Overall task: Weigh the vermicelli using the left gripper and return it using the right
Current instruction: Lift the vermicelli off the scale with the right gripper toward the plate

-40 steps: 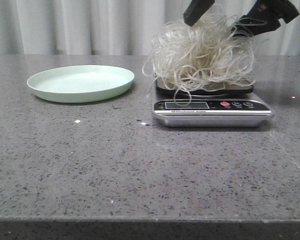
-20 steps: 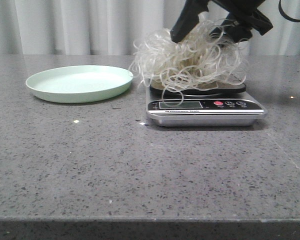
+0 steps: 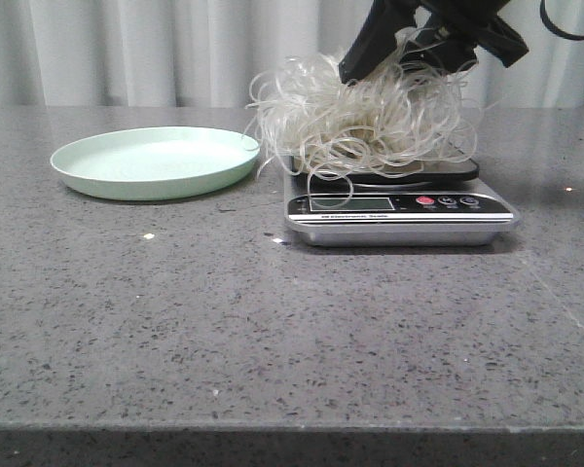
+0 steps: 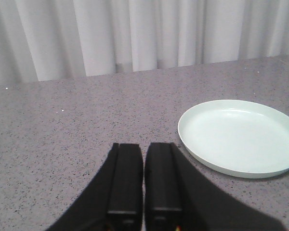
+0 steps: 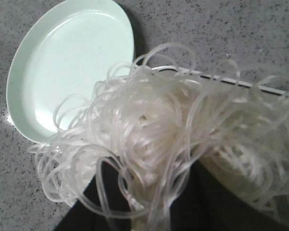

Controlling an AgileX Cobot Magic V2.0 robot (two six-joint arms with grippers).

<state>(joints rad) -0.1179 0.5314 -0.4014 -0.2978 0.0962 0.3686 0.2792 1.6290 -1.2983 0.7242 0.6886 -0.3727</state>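
Observation:
The vermicelli [image 3: 365, 122] is a fluffy whitish tangle of looping strands. My right gripper [image 3: 409, 44] is shut on its top and holds it just over the platform of the kitchen scale [image 3: 399, 209], with loose loops hanging over the scale's left edge. In the right wrist view the vermicelli [image 5: 159, 139] fills the space between the dark fingers [image 5: 98, 204] and hides their tips. The pale green plate [image 3: 156, 161] sits empty to the left of the scale. My left gripper [image 4: 143, 149] is shut and empty, above the table near the plate [image 4: 238, 137]; it is out of the front view.
The grey speckled stone table [image 3: 273, 321] runs to a front edge close to the camera. White curtains [image 3: 175, 49] hang behind the table. The scale's rim [image 5: 241, 84] shows under the strands in the right wrist view, beside the plate [image 5: 72, 62].
My right gripper has moved left with the vermicelli and then risen slightly. The scale has shifted a little left. The plate has stayed put.

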